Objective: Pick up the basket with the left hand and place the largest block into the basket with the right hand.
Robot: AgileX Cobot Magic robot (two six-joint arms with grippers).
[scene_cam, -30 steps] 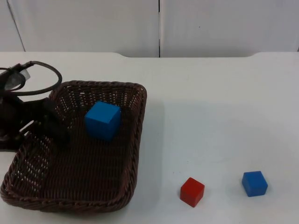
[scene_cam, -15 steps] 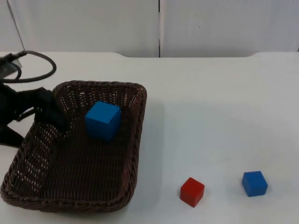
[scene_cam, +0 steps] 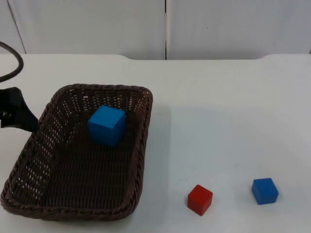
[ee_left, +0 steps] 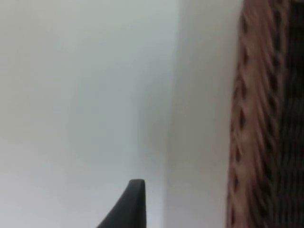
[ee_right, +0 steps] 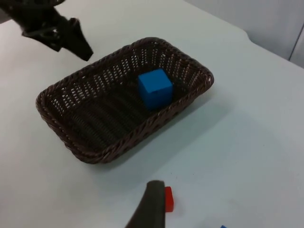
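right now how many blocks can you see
3. A large blue block sits inside the basket; a red block and a small blue block lie on the table, right of the basket. None looks hidden.

It looked like a robotics lab: a bare white table ended at a plain grey partition wall, and the few things on it were test props, a wicker basket and coloured blocks.

Dark brown open-weave rectangular wicker basket, big bright blue wooden cube inside, small red cube, small blue cube, plain white table top, pale grey partition wall, black left gripper
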